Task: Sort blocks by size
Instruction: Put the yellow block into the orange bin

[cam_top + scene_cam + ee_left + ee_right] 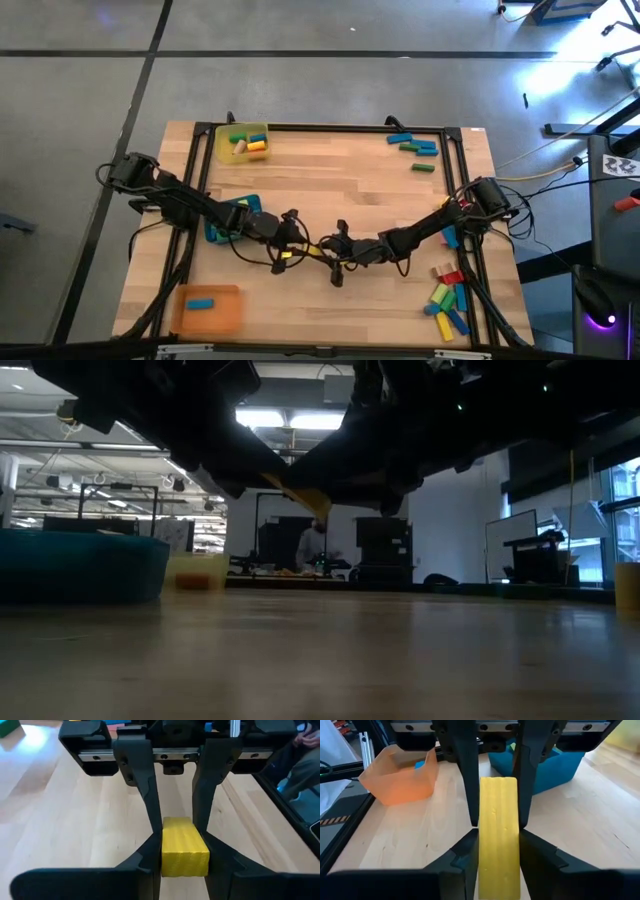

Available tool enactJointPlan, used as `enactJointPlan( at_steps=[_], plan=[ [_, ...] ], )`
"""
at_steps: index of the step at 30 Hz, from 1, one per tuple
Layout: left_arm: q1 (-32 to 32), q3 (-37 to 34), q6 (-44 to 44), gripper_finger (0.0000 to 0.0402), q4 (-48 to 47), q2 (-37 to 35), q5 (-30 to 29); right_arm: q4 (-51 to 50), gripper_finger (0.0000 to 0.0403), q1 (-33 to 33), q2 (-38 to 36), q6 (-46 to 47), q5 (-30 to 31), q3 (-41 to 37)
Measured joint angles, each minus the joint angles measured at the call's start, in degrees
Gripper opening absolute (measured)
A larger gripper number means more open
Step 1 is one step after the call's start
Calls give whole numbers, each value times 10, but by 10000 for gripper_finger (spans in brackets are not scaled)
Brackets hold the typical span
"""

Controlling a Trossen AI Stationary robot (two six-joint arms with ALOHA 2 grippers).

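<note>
Yellow block [184,846] — left gripper [175,770] and right gripper [182,865] both clamp it | no readable writing

Two dark, slim, multi-jointed robot arms were pictured over the workbench, loose black cables looping along the left arm [190,205] and the right arm [440,222], which also had loose red and blue blocks on the table near its base. Each wrist ended in a matte black gripper [181,837] of two angular fingers [465,775] hung from a silver, screw-studded rail between blocky black housings. A pale yellow cable ran near the right arm's base.
</note>
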Motion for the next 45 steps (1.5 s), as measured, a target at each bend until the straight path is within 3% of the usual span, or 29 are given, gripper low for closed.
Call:
enactJointPlan(
  at_steps=[8,14,20,27,34,45],
  plan=[
    [0,0,28,86,-50,-31,-1,4,215,0,-7,36,19,1],
    [-5,30,25,88,-231,-118,-15,-63,263,0,-61,8,-27,1],
    [-41,73,-3,89,-393,-183,-14,-114,275,1,-81,9,-32,1],
    [-126,139,-91,89,-557,-211,-15,-161,275,0,-74,10,-28,1],
    [-231,177,-234,90,-641,-210,-29,-173,276,0,-74,10,-15,1],
    [-380,186,-495,89,-667,-181,-29,-184,276,0,-74,10,11,1]
  ],
)
